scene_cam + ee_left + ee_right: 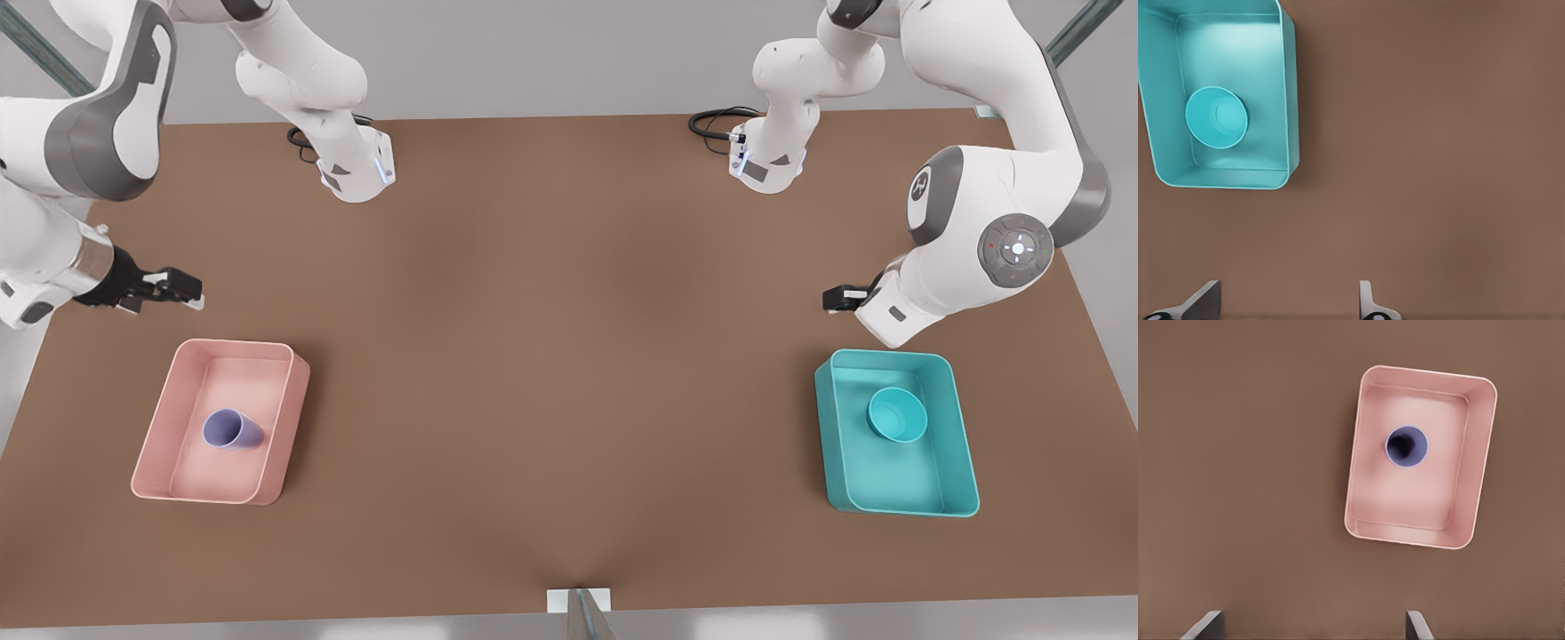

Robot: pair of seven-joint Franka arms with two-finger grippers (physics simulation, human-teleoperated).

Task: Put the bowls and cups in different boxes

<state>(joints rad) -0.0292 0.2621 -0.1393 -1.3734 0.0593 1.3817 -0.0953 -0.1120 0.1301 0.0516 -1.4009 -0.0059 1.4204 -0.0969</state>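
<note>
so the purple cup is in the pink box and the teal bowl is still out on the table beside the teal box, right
Not quite. The purple cup is in the pink box, but the teal bowl sits inside the teal box, not beside it. The front view and left wrist view both show it there.

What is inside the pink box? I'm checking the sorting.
The pink box holds only the lavender cup, standing upright with its mouth open. The cup's base covers the floor under it, and its inside is too dark to see.
</note>
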